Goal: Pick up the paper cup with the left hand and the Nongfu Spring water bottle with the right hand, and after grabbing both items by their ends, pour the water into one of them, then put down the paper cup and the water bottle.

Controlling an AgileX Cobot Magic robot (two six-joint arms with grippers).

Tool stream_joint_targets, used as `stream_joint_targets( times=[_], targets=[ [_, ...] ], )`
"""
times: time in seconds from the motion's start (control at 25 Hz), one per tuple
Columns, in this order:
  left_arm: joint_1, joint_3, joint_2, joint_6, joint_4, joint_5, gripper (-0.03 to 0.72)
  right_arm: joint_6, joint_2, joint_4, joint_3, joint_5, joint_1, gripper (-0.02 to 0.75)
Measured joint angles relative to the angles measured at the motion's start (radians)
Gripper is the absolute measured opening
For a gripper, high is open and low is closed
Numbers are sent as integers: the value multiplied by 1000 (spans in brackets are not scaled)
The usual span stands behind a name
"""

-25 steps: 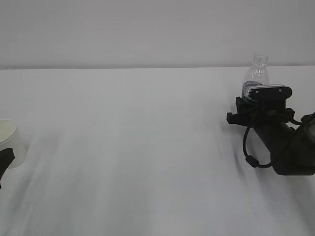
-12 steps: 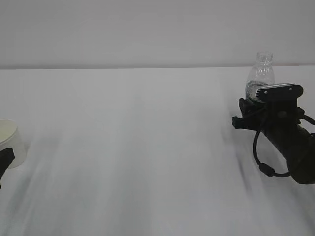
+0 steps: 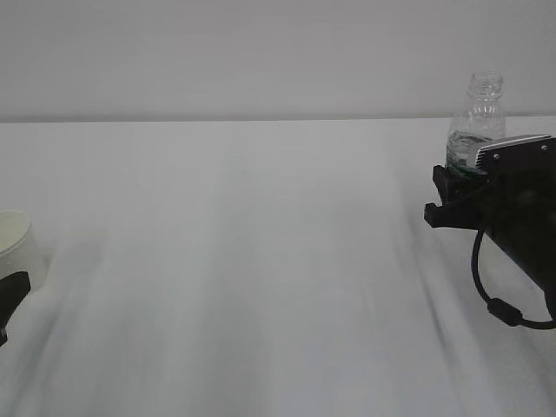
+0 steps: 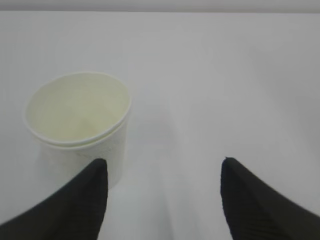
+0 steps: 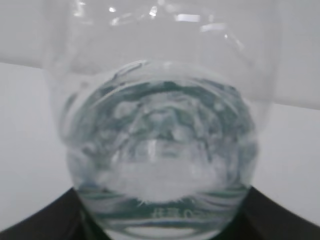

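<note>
Near the left edge of the white surface (image 3: 261, 261) stands the small plain white paper cup with its rolled rim and cream inside (image 4: 80, 125), upright and mouth up. The left hand (image 4: 162, 195), a black gripper, sits low in front of it with its jaws spread wide: one finger is just beside, perhaps touching, the cup's lower wall, while the other is well apart on bare surface, so the cup is not clasped. Judging from this, the cup sits off to one side of the gap rather than centred, and the hand would need to shift toward the cup before closing.

Toward the far right edge, the small clear ribbed plastic bottle with a dark green label and an uncapped narrow neck (image 3: 476, 122) is held upright above the surface. The right hand (image 3: 452, 195), a black gripper with a grey block on top, has its jaws around the bottle's lower body; the right wrist view fills with the bottle, black jaw tips at both bottom corners against it, and clear water (image 5: 160, 150) visible inside. It reads as a grip on the bottle low down, which suits tipping the neck later.

Between cup and bottle the surface is bare and wide, leaving ample room to bring both to the middle for pouring. Both things are close to side edges, so any sideways nudge outward is the risk.
</note>
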Motion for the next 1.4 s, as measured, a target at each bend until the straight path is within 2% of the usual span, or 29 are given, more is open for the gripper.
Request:
stream_joint_targets(
  times=[0.52,0.72,1.08,1.24,1.4],
  targets=[
    [0,0,43,0,15,0,504,12,-148,-50,177,0,6,400],
    [0,0,43,0,-54,0,507,20,-154,-50,208,0,6,400],
    [0,0,43,15,-125,0,641,28,-155,-51,208,0,6,400],
    [0,0,43,19,-191,0,639,30,-155,-53,208,0,6,400],
    [0,0,43,20,-206,0,593,29,-155,-53,208,0,6,400]
  ],
)
